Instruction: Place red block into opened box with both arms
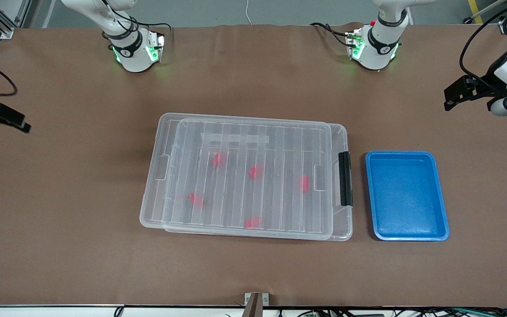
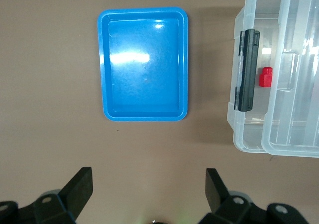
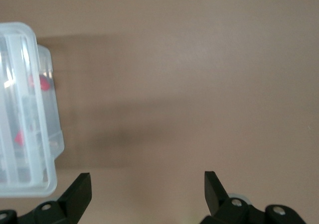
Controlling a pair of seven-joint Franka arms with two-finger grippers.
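The clear box (image 1: 344,136) sits mid-table with its ribbed lid (image 1: 236,193) lying on top, slightly shifted, and a black latch (image 1: 345,178) at the end toward the left arm. Several red blocks show through the lid, one of them a red block (image 1: 255,171) near the middle; another red block (image 2: 264,76) lies just inside the latch. My left gripper (image 1: 448,100) (image 2: 148,170) hangs open and empty over the table at the left arm's end. My right gripper (image 1: 23,124) (image 3: 147,174) hangs open and empty over bare table at the right arm's end, apart from the box (image 3: 30,179).
An empty blue tray (image 1: 442,207) (image 2: 107,84) lies beside the box toward the left arm's end. Brown table surface runs all round the box. Both arm bases stand along the edge farthest from the front camera.
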